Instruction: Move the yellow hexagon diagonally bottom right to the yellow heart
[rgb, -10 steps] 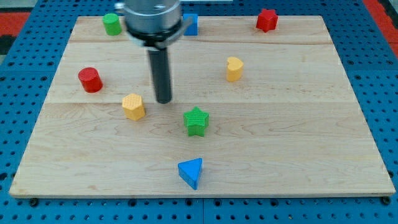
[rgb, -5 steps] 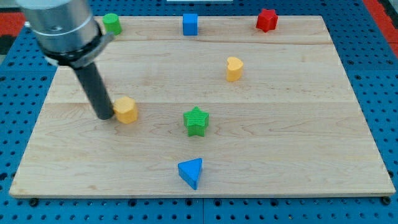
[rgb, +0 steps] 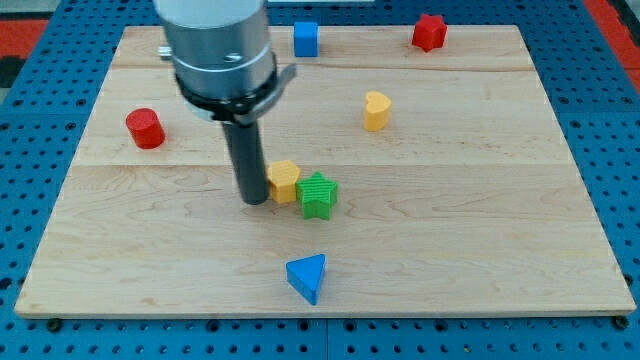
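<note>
Pale wooden board (rgb: 480, 230) on blue pegboard: the yellow hexagon (rgb: 285, 181) sits mid-board, seemingly touching the ribbed green star (rgb: 318, 195) on its right. My tip (rgb: 254, 199) presses its left side. Slightly right of centre stands the yellow heart (rgb: 376, 110).

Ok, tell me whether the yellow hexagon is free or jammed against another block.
Jammed: the yellow hexagon touches the green star on the view's right, with my tip pressed against its left side.
</note>
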